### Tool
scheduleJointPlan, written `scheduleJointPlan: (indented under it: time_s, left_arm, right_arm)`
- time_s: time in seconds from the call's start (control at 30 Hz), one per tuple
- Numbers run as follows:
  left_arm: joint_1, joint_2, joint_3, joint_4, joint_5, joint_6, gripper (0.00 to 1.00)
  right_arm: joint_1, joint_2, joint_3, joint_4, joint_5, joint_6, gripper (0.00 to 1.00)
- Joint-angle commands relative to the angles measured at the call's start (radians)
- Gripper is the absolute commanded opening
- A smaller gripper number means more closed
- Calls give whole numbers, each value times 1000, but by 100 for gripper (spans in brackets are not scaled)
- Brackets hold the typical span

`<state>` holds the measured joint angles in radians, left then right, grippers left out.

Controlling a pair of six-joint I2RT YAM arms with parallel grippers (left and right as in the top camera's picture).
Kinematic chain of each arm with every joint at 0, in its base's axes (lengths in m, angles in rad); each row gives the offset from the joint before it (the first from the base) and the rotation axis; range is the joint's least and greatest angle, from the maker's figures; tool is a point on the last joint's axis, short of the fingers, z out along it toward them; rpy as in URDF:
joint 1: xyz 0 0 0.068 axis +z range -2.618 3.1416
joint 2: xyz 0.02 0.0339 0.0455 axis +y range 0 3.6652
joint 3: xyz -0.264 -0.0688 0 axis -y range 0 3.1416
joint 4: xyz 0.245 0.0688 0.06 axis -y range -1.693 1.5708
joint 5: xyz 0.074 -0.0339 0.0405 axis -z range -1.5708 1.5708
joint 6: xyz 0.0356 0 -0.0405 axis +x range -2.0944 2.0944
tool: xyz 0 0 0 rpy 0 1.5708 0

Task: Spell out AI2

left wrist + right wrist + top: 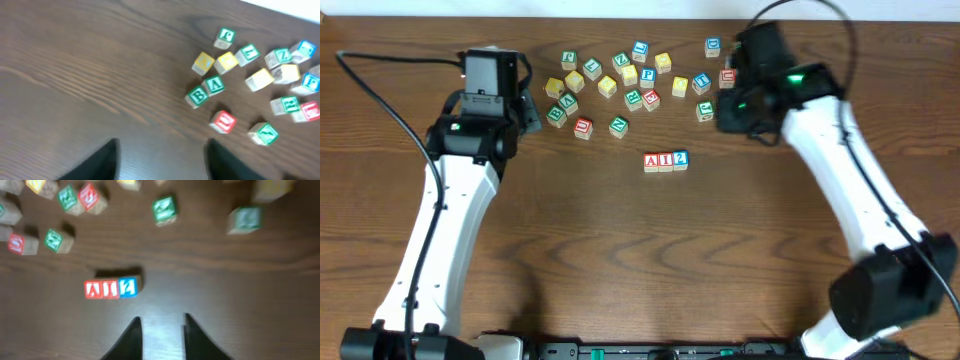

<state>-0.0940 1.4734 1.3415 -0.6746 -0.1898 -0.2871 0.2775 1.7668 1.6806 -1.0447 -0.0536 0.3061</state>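
Your left arm [450, 200] runs up from the near left corner, its wrist ending beside the left end of the loose blocks [620, 80]. The left gripper [162, 161] looks down at the table [620, 260] with its fingers [106, 161] spread wide; only wood grain shows between them, so it grips nothing. A green B block [198, 96] and a red block [223, 121] lie just ahead of it, to its right.

Your right arm [850, 170] rises from the near right corner and bends inward, its wrist over the right end of the scatter. The right gripper [161, 337] has its fingers [131, 339] parted by a narrow gap, again with only table between them.

The word sits finished: the A block [93, 289], I block [110, 289] and 2 block [128, 287] touch side by side in one straight row, on the near side of the scatter and apart from it, roughly midway between the arms. From the right wrist it lies ahead and a little left.

For room, the near half of the table between the arms is bare wood. The tight side is beyond the row, where a green block [618, 126] lies nearest. The table's far edge [620, 18] runs just past the scatter.
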Motion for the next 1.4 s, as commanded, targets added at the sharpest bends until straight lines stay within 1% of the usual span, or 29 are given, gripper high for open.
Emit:
scheduleJointPlan:
  time_s: [0.0, 0.03, 0.07, 0.13, 0.2, 0.33, 0.37, 0.53, 0.63, 0.97, 1.1, 1.37]
  left_arm:
    - [9, -3, 20, -42, -10, 2, 96]
    - [9, -2, 19, -63, -10, 2, 98]
    - [9, -2, 17, -81, -10, 2, 98]
    - [9, 0, 16, -104, -10, 2, 99]
    - [9, 2, 16, -103, -10, 2, 99]
    - [9, 2, 16, -103, -9, -2, 99]
    - [9, 2, 16, -103, -9, -2, 99]
    - [9, 2, 16, -103, -9, -2, 99]
    - [9, 2, 16, -103, -9, -2, 99]
    - [9, 2, 16, -103, -9, -2, 99]
    - [9, 2, 16, -103, -9, -2, 100]
    - [9, 2, 16, -103, -9, -2, 100]
  right_arm:
    - [-52, -83, 2, 0, 2, -80, 41]
    - [-69, -103, 2, -2, 2, -80, 49]
    - [-85, -121, 2, -3, 2, -79, 54]
    - [-114, -156, 2, -6, 2, -79, 68]
    - [-134, -181, 2, -11, 2, -79, 76]
    - [-163, -225, 2, -19, 2, -79, 96]
    - [-168, -233, 2, -20, 2, -80, 99]
    - [-187, -252, 2, -2, 14, -79, 99]
    - [-188, -250, 1, -21, 47, -79, 99]
    - [-186, -250, 1, -51, 47, -79, 99]
    - [-186, -250, 1, -98, 38, -75, 99]
    - [-185, -251, 1, -97, 27, -76, 99]
